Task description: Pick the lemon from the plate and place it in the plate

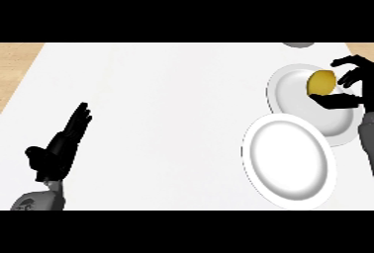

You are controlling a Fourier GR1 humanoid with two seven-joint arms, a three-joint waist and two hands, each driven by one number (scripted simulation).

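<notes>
Near plate (289, 160) on white counter (168, 108); wood floor (18, 62) perhaps beyond.

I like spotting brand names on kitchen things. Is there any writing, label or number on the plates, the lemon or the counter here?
None: no word, label, number or sign can be read anywhere.
Far plate: plain white.
Near plate: plain white.
Lemon: plain yellow, right hand curled round it.
Counter: plain white.
Left hand: plain black.
</notes>
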